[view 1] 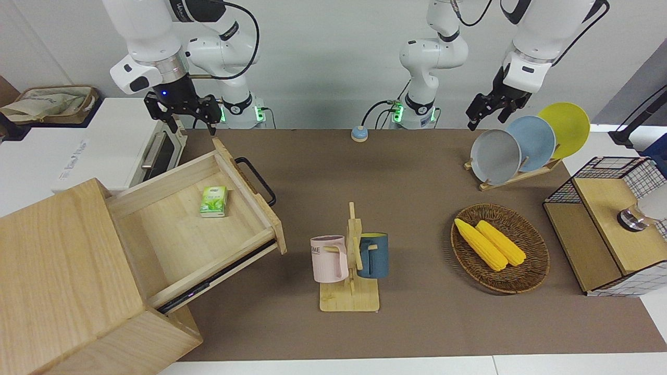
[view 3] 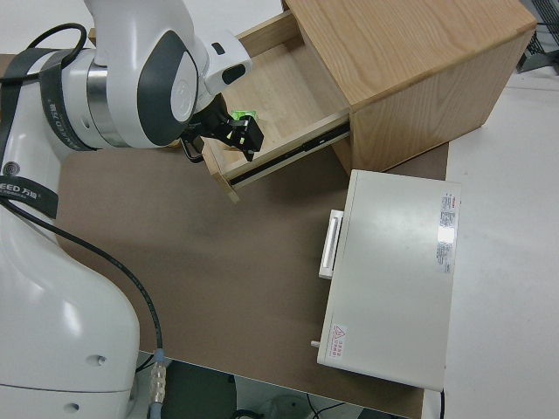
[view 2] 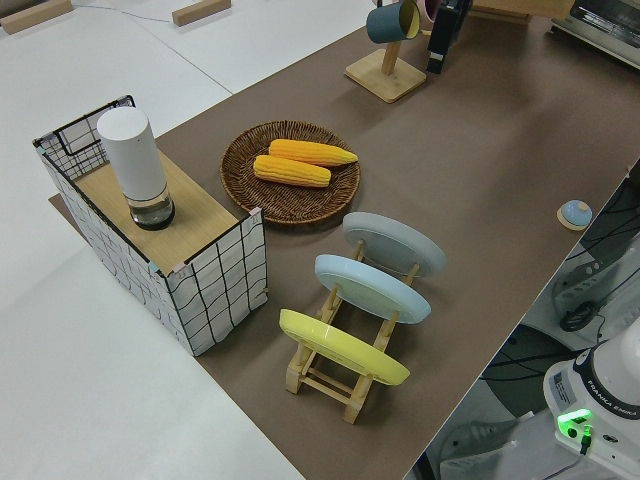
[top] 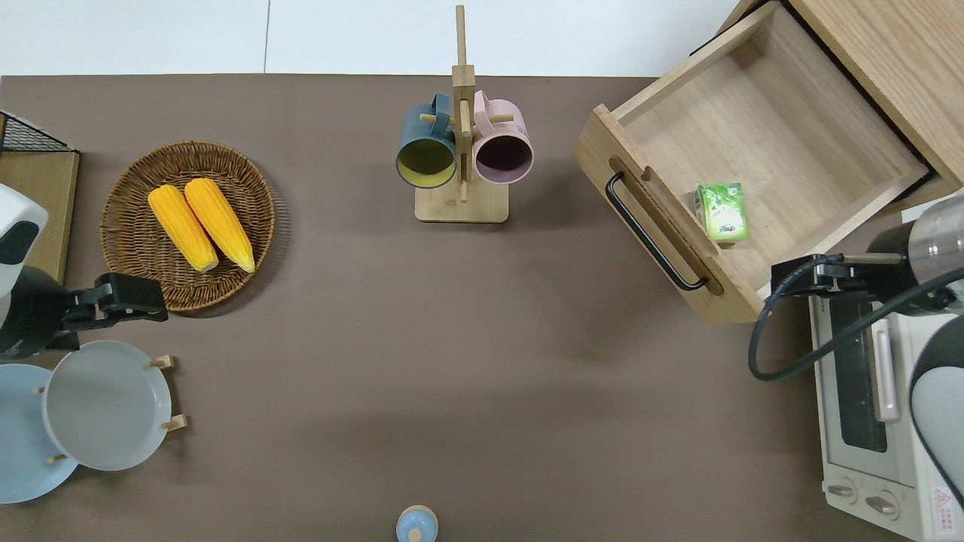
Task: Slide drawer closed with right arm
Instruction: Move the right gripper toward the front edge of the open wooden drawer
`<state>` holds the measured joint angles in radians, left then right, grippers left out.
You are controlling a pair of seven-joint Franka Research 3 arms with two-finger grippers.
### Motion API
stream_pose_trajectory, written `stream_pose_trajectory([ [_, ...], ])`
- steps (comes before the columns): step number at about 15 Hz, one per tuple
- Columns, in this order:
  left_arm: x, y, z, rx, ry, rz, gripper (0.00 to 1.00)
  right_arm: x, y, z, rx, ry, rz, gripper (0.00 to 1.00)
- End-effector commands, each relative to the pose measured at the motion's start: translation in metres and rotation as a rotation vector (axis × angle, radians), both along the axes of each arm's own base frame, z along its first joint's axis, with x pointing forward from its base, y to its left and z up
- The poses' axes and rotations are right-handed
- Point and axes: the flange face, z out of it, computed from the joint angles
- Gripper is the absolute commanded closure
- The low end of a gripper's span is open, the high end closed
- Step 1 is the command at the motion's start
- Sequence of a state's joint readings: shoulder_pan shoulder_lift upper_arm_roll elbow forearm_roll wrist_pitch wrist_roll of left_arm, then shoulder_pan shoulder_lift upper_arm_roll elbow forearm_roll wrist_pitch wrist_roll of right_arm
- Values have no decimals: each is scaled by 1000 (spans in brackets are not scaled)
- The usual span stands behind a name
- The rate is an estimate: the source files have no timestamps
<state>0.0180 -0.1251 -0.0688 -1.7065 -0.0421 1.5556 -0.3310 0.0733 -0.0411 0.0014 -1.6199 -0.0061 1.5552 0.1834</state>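
Overhead, drawer wide open, right arm's fingers spread above its corner, left arm parked.

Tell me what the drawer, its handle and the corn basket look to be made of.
Drawer: light, unpainted wood with visible grain, matte finish. Handle: a thin black bar, probably painted metal, though the material can't be confirmed. Basket: brown woven wicker or rattan, judging by its ribbed, braided rim and weave.

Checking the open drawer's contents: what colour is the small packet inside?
Green, the packet in the drawer; clearest in the overhead view.
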Motion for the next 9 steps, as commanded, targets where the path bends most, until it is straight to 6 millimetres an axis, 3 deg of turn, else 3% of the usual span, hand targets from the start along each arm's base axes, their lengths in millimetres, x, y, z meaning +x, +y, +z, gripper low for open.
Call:
stream_pose_trajectory([
  [1,-4,2,5,-1,3,-6,7,4,4,2,11,-3,-63,453],
  [2,-4,2,5,-1,5,-6,7,4,5,2,12,-1,-86,657],
  [4,-4,2,5,-1,3,-6,7,3,13,6,11,-9,-135,835],
  [9,-4,2,5,-1,3,-6,7,-3,41,5,11,19,-271,936],
])
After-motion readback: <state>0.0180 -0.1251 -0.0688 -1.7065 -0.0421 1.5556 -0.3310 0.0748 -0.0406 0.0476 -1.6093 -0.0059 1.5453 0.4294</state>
